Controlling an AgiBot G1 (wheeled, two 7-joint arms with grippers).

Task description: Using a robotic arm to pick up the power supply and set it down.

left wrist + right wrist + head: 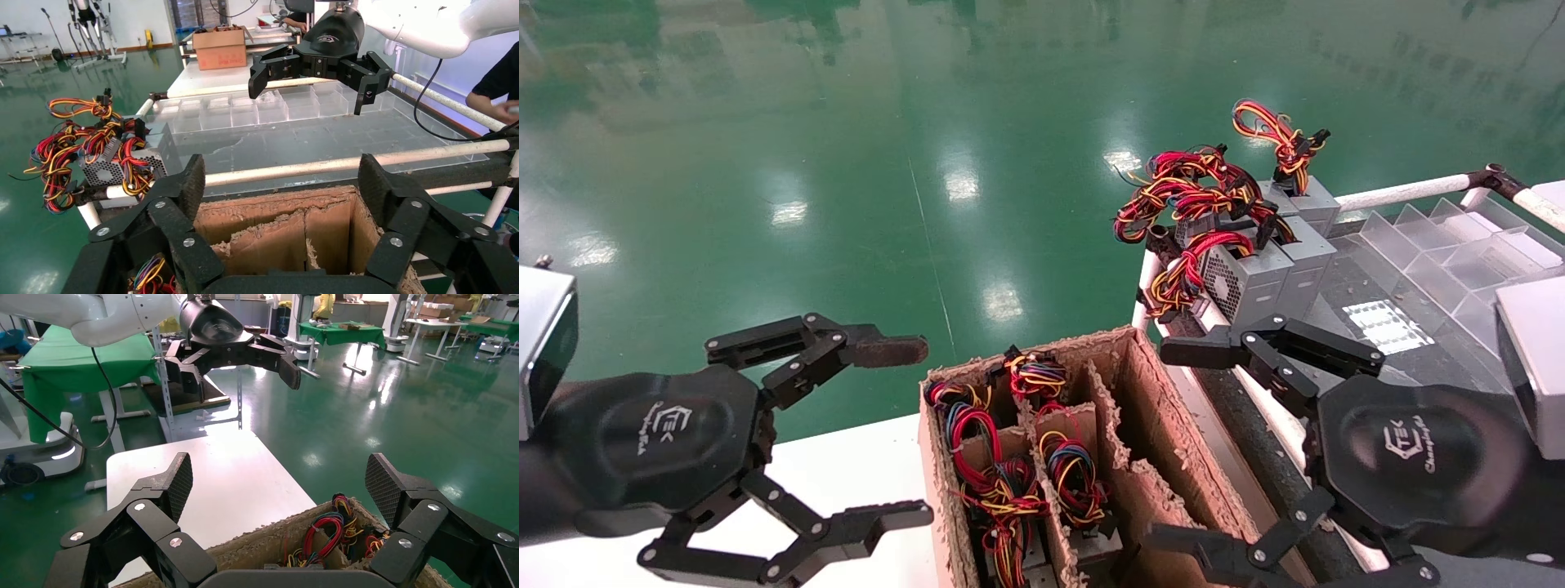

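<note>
Both black linkage end effectors hover released beside the torn brown cardboard box [1091, 457].
Left end effector [903, 433] over the white tabletop [862, 465]; right end effector [1181, 445] near grey metal power supplies [1254, 278].

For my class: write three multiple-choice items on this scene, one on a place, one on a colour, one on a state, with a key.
1. Where do the power supplies not yet boxed stand?
A. on the rack right of the cardboard box
B. on the white table
C. on the floor

2. What colour is the floor?
A. grey
B. green
C. white

3. How is the right gripper?
A. shut on wires
B. shut, empty
C. open, empty

Key: 1 A, they cluster at the rack's end; 2 B, glossy green; 3 C, fingers spread apart above the box, like the left gripper.
</note>
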